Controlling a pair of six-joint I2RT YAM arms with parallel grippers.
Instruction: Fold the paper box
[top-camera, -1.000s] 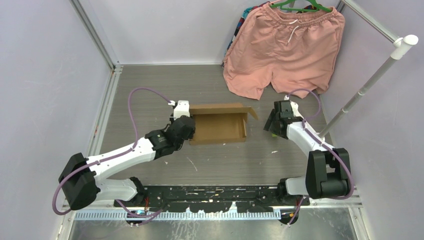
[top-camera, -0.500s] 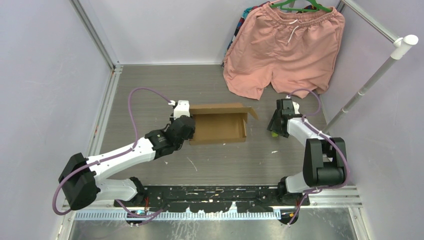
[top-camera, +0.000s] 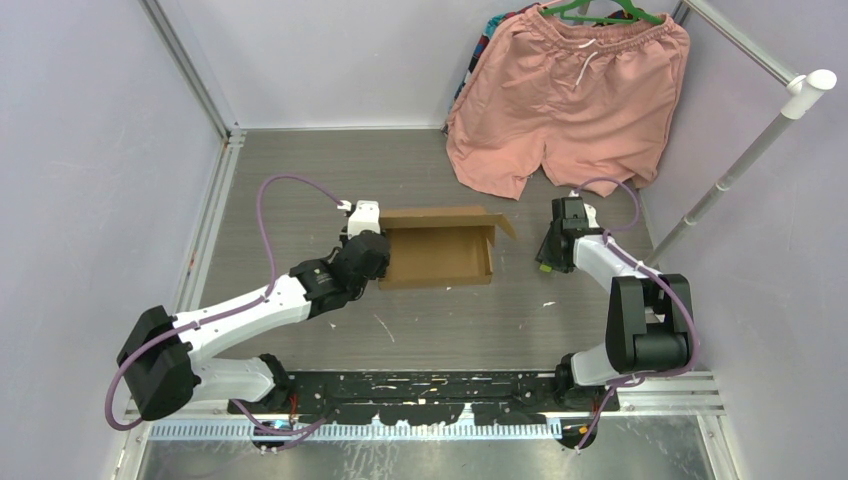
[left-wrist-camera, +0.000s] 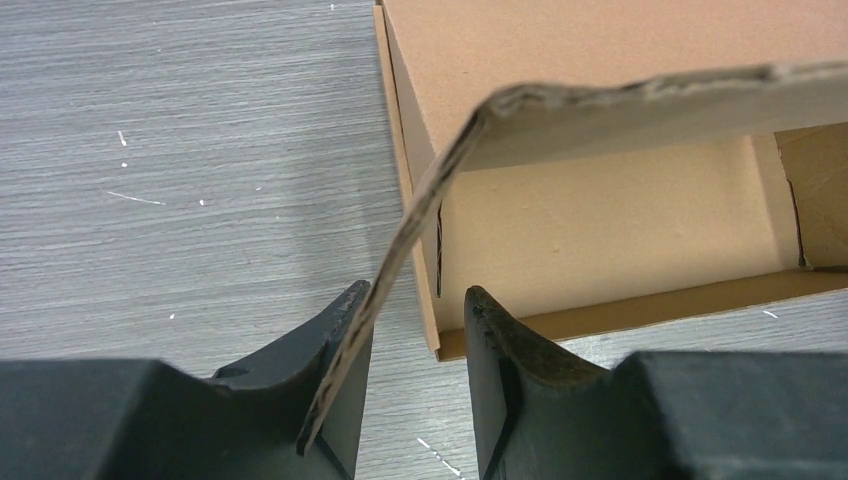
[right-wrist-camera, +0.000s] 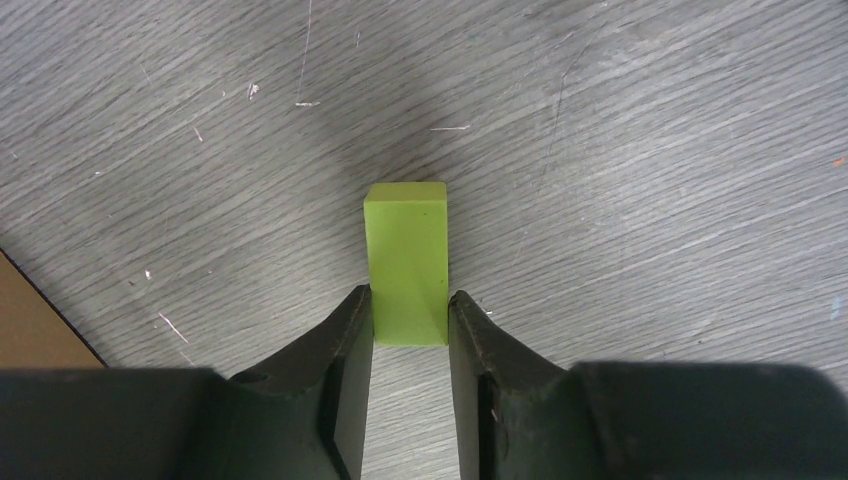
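Right gripper (right-wrist-camera: 410, 325): narrowed since a second ago; I see it clenched on green block (right-wrist-camera: 405, 255) (box's three o'clock).
Left gripper (left-wrist-camera: 415, 345): unchanged, released, astride paper box (left-wrist-camera: 600, 220) flap (left-wrist-camera: 400, 255).

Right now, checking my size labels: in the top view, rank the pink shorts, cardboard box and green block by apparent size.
1. pink shorts
2. cardboard box
3. green block, only a sliver showing

paper box (top-camera: 440, 252): 1 | green block (right-wrist-camera: 406, 262): 1 | shorts (top-camera: 570, 95): 1 (pink)
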